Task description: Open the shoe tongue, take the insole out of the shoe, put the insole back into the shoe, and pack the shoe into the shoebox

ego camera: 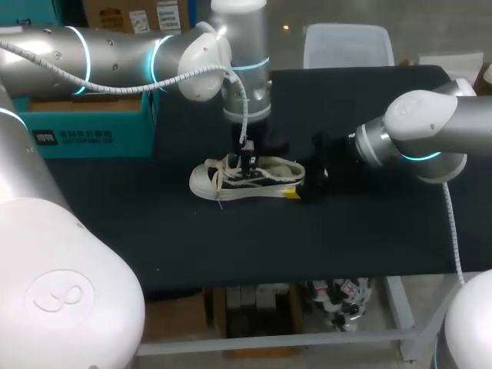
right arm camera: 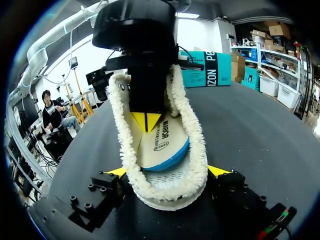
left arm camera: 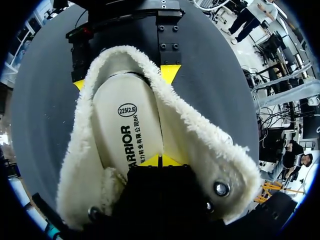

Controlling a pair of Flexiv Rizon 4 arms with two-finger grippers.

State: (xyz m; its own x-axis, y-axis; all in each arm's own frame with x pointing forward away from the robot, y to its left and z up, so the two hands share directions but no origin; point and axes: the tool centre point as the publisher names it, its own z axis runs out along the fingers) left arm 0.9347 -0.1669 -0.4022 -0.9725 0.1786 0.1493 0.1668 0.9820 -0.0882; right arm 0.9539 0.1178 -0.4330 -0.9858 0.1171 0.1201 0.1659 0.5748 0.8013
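Fleece-lined shoe [ego camera: 246,178] standing on its sole mid-bench [ego camera: 154,231], my left end effector [left arm camera: 160,161] down inside its opening, fingers closed together, tips on the insole [left arm camera: 127,125], my right end effector [right arm camera: 167,171] gripping the heel [right arm camera: 167,194] from both sides

Cream shoe on black, yellow at my fingertips.

In the middle of the head view the shoe [ego camera: 246,178] is off-white with a black side panel and white laces. Its fleece lining [left arm camera: 200,135] is cream, and the insole [right arm camera: 160,142] is pale cream with black print on top and bright blue beneath. The table [ego camera: 154,231] is black, the shoebox [ego camera: 92,127] at upper left teal. My left gripper [left arm camera: 160,161] and right gripper [right arm camera: 167,172] are black with yellow tips. My left arm [ego camera: 115,54] and right arm [ego camera: 438,131] are silver with glowing cyan rings.
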